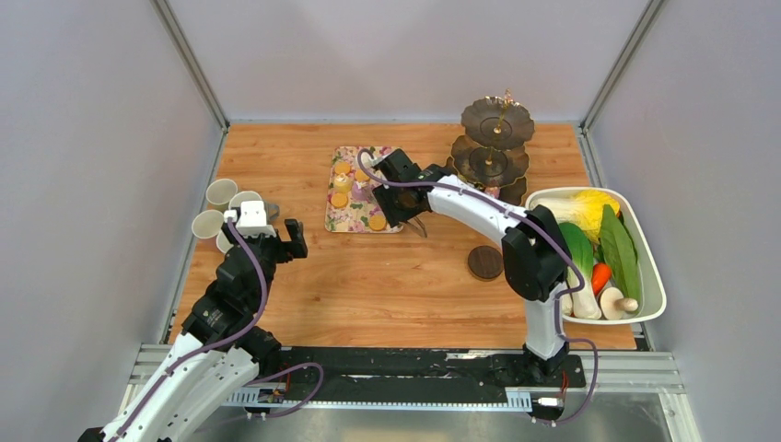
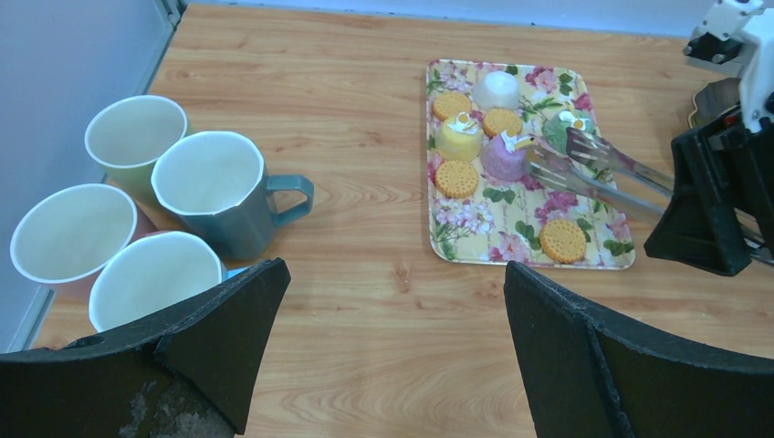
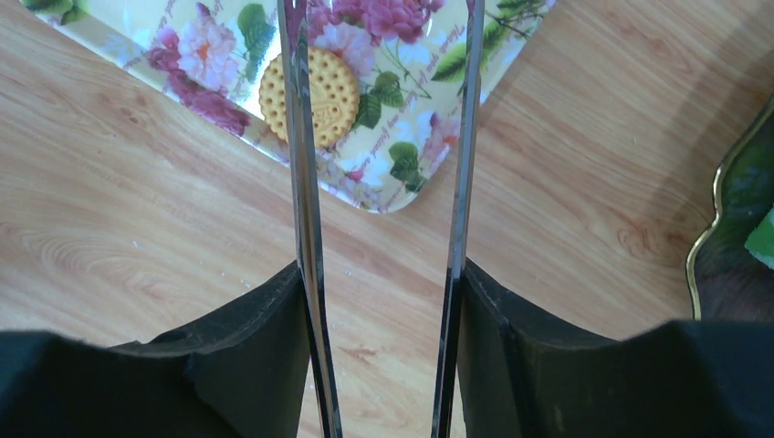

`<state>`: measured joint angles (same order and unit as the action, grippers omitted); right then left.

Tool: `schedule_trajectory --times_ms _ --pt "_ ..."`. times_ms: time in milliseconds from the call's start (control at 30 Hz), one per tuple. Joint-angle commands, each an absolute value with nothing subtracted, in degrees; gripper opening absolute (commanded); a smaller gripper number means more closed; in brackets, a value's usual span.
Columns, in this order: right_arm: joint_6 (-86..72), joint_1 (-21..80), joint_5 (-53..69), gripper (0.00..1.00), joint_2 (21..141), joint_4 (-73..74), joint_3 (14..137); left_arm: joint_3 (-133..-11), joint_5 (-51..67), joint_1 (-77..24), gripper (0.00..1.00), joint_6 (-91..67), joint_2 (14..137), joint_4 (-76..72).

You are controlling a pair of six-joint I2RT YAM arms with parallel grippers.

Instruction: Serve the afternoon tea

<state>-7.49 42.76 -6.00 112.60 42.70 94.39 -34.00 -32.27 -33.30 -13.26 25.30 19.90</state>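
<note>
Your right gripper [image 3: 383, 283] clamps steel tongs [image 2: 607, 169], tips just beside the purple cake [image 2: 502, 157] on the floral tray [image 2: 470, 224]; it looks soft, light, crushable, so pinch its sides gently. Left gripper [image 2: 392, 292] gapes beside 4 mugs [image 2: 205, 182].

in the right wrist view the tongs [image 3: 306, 182] run off the top edge, tips unseen, and the floral tray [image 3: 406, 137] is cut there too. from above, the right gripper [image 1: 394, 201] covers some cakes [image 1: 342, 182]; the lowest tier of the stand [image 1: 483, 120] is partly behind the arm.
</note>
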Motion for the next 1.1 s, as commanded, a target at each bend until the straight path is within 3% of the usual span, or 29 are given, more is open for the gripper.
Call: schedule_trajectory --times_ms 0,633,1067 --pt "-4.39 43.42 -6.83 0.56 114.86 39.68 98.21 -34.11 -32.97 -33.45 1.00 -12.22 25.50 18.93" --pt "1.94 43.51 -5.29 0.54 123.29 38.40 103.82 -33.93 -32.37 -33.41 1.00 -12.13 27.23 18.46" --pt "-1.62 43.55 -3.92 0.38 119.84 37.10 100.92 -33.76 -32.07 -33.42 1.00 -12.13 27.61 18.37"
